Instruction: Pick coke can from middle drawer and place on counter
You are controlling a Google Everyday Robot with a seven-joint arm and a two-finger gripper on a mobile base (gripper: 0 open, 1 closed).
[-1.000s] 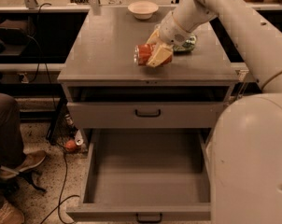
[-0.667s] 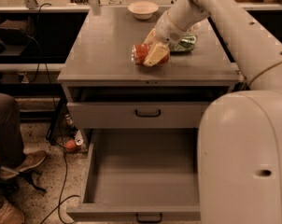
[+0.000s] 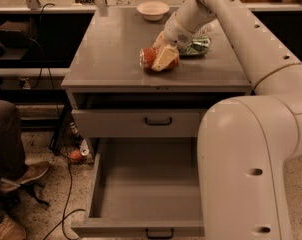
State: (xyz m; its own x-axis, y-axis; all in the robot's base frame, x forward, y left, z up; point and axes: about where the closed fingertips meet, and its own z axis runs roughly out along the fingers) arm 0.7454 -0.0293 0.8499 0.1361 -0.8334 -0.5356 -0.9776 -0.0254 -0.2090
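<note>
The red coke can [image 3: 150, 57] lies on its side on the grey counter [image 3: 111, 49], about midway from left to right. My gripper [image 3: 162, 59] is over the can, its cream fingers [image 3: 164, 57] around it, and it is letting go of the can on the counter top. The middle drawer [image 3: 141, 189] is pulled wide open below, and the part of its tray that shows holds nothing; my arm hides its right part.
A green can [image 3: 196, 46] lies on the counter just behind my gripper. A white bowl [image 3: 153, 10] stands at the counter's back edge. The top drawer [image 3: 141, 121] is slightly open. A person's leg and shoes [image 3: 11, 169] and floor cables are at the left.
My arm has swung across the right foreground. The gripper with the coke can has stayed at about the same spot on the counter.
</note>
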